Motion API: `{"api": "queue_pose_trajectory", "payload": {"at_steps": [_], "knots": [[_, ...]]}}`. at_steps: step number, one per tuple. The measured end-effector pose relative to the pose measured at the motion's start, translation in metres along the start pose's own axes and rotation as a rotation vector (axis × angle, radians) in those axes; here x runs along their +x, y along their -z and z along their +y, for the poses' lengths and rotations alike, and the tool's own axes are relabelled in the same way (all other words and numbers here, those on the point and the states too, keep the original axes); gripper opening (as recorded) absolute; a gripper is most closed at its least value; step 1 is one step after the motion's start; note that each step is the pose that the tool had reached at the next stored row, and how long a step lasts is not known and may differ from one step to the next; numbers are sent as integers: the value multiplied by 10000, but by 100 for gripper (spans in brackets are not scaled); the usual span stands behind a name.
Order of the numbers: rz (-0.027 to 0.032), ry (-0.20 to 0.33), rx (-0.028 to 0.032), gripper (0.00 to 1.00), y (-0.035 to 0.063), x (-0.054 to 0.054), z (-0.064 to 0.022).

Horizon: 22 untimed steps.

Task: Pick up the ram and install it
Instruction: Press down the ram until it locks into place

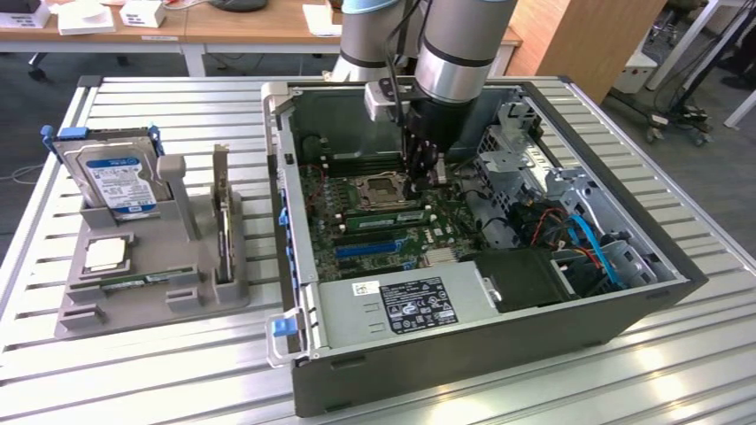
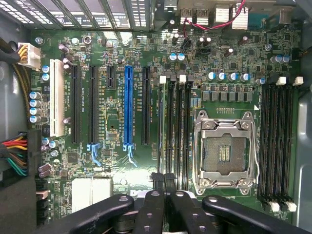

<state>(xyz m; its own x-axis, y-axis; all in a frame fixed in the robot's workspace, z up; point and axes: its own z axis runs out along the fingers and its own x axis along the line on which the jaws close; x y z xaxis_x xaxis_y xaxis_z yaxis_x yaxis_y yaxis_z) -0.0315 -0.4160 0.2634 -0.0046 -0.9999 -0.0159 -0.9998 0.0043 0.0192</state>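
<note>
The ram [image 1: 384, 215], a narrow green stick, stands on edge in a motherboard slot just beside the CPU socket [image 1: 381, 188] inside the open computer case [image 1: 473, 354]. My gripper [image 1: 428, 173] hangs low in the case, over the end of that stick towards the exterior view's right. In the wrist view my gripper [image 2: 163, 181] has its two dark fingertips close together, with a narrow gap between them. They sit at the end of the black memory slots [image 2: 175, 126] next to the CPU socket [image 2: 224, 151].
A grey holder [image 1: 154, 266] at the exterior view's left carries a blue-labelled hard drive [image 1: 112, 177], an upright expansion card [image 1: 221, 212] and another narrow green stick [image 1: 148, 282]. The power supply [image 1: 402, 305], the metal drive cage [image 1: 520, 168] and blue cables [image 1: 590, 243] crowd the case.
</note>
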Motion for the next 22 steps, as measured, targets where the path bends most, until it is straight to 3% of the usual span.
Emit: {"api": "queue_pose_trajectory", "payload": {"at_steps": [11, 22], "knots": [[1, 1, -1, 10, 0, 0, -9], [-1, -47, 0, 10, 1, 0, -118]]}}
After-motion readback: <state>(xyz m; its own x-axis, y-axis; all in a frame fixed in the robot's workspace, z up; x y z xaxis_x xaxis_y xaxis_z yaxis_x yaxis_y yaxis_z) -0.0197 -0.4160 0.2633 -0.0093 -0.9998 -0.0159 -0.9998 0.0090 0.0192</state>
